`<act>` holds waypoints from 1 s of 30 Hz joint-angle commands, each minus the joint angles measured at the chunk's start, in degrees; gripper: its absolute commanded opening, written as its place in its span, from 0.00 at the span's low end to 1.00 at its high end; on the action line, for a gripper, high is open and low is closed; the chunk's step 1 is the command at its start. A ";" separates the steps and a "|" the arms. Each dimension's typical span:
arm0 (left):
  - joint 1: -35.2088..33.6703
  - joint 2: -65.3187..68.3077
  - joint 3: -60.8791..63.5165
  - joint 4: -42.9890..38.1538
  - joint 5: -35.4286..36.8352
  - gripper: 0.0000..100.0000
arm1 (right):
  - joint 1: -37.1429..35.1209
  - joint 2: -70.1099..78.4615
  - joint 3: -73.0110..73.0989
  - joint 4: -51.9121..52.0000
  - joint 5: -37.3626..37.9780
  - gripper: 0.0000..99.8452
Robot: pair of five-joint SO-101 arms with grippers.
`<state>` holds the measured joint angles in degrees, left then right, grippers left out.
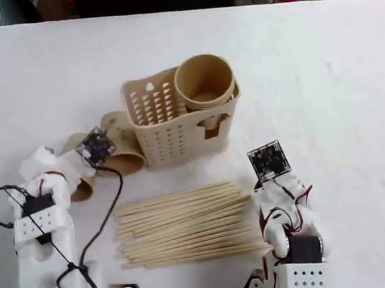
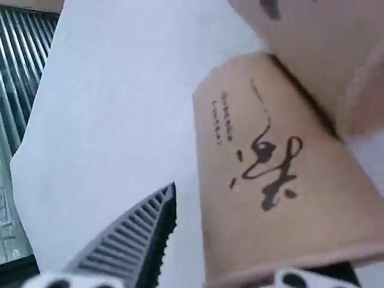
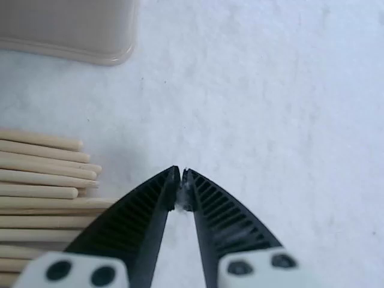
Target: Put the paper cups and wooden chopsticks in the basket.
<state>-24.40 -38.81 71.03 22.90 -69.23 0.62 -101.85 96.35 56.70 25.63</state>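
On the white table, right hand clenched, left hand released around paper cup.

At the high view's left, a camera board covers part of the paper cups. In the left wrist view the near cup runs off the bottom edge; a blurred second cup is cropped at upper right. The right wrist view's top edge cuts the basket, its left edge the chopsticks.
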 commanded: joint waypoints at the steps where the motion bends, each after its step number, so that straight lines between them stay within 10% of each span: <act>1: 2.51 0.13 -0.35 -1.14 1.41 0.28 | 0.13 -0.04 0.53 -1.01 0.79 0.02; 20: 0.04 -0.13 1.23 -7.47 1.58 0.02 | 0.22 -0.04 0.53 -1.01 0.79 0.02; 30: -3.56 -0.31 -28.04 37.45 6.51 0.02 | 0.22 -0.04 0.53 -1.01 0.79 0.02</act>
<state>-27.30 -38.73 55.21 44.26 -66.15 0.62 -101.85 96.35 56.70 25.63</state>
